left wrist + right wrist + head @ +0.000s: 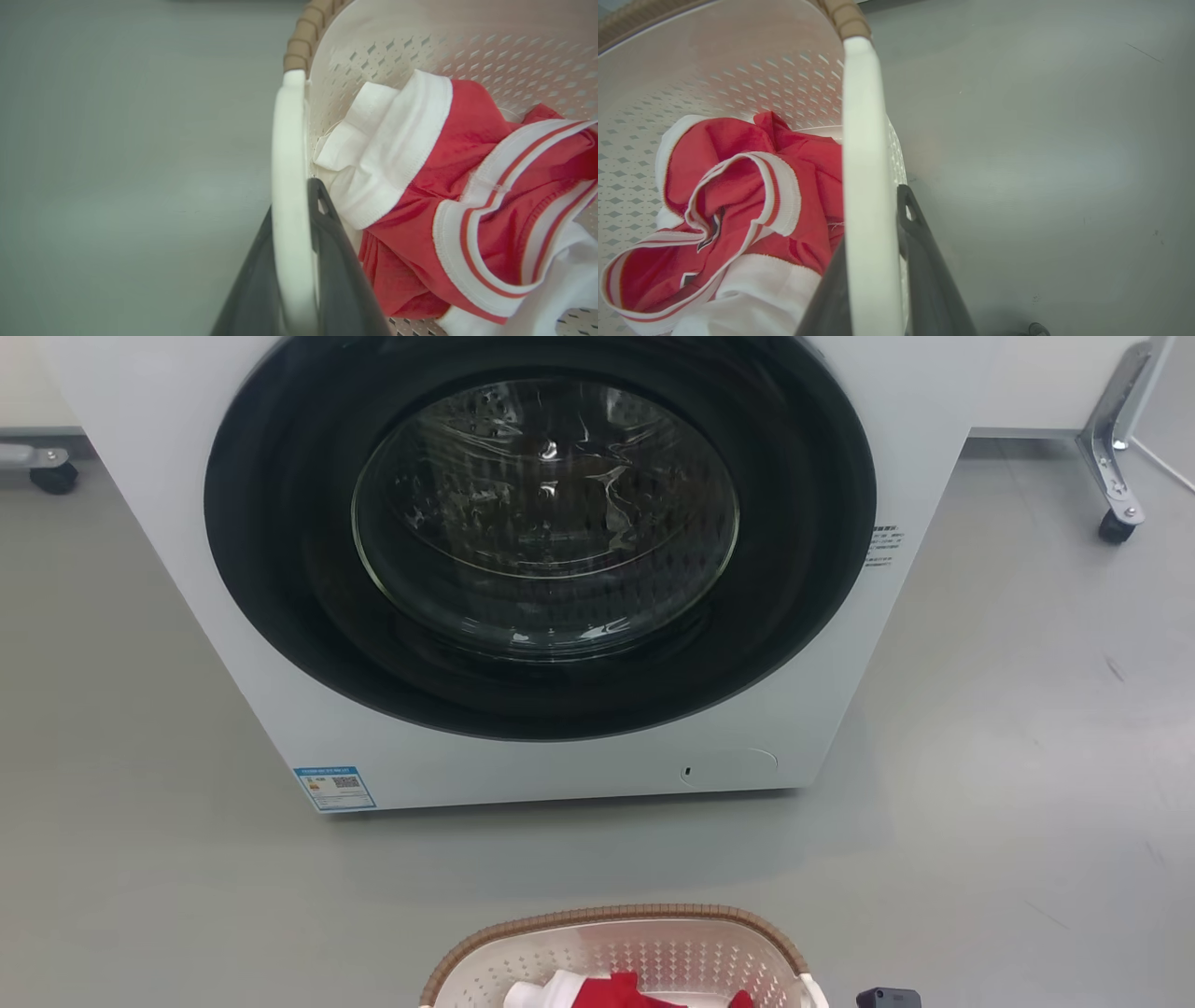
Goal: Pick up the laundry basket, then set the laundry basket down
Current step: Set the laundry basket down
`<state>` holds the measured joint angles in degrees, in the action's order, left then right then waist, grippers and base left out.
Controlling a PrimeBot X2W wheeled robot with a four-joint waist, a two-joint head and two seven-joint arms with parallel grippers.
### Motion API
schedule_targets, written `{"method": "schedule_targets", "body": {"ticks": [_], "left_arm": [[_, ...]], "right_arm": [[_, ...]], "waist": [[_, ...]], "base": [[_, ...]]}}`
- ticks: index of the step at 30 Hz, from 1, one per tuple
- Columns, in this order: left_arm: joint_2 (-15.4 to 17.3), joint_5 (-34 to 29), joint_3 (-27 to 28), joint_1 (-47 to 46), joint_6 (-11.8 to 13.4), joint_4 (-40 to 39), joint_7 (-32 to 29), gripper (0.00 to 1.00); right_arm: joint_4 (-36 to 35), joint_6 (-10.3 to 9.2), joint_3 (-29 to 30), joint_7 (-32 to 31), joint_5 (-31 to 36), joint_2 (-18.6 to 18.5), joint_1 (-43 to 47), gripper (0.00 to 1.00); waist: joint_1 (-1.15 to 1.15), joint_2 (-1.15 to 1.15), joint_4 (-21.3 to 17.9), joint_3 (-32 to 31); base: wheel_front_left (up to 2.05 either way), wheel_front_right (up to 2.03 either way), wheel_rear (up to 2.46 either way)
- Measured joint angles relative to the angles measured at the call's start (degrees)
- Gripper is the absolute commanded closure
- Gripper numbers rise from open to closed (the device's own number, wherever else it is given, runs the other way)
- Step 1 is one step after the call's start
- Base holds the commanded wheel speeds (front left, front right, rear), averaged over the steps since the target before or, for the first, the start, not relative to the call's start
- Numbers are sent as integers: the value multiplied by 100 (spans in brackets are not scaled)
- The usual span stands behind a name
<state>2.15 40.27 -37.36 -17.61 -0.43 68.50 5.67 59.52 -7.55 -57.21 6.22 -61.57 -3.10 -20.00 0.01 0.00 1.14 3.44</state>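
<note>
Left wrist view: left gripper (pixel 293 200) pinches laundry basket (pixel 373 42) handle (pixel 288 140); right gripper (pixel 873 210) likewise.

A white washing machine (pixel 560 770) is seen standing on a grey floor (pixel 1027 784). Its front is taken up by a round dark door (pixel 280 569) with a glass window (pixel 546 518), which is shut. A blue label (pixel 334 788) is stuck at the machine's lower left corner. A metal leg on a black castor (pixel 1117 526) is seen to the machine's right, and another castor (pixel 53 477) to its left. A red-and-white garment (pixel 607 992) is crumpled in front of the machine.
</note>
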Motion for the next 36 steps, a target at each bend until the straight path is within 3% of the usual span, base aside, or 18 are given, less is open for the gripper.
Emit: {"method": "schedule_targets", "body": {"ticks": [13,36], "left_arm": [[16,0,27,-684,94,-37,198,100],[31,-78,174,-2263,297,-283,565,100]], "right_arm": [[45,0,-24,199,4,-16,-793,100],[439,0,137,599,270,-41,-2495,100]], "waist": [[0,0,14,643],[1,1,228,2512]], "base": [[0,0,0],[0,0,0]]}}
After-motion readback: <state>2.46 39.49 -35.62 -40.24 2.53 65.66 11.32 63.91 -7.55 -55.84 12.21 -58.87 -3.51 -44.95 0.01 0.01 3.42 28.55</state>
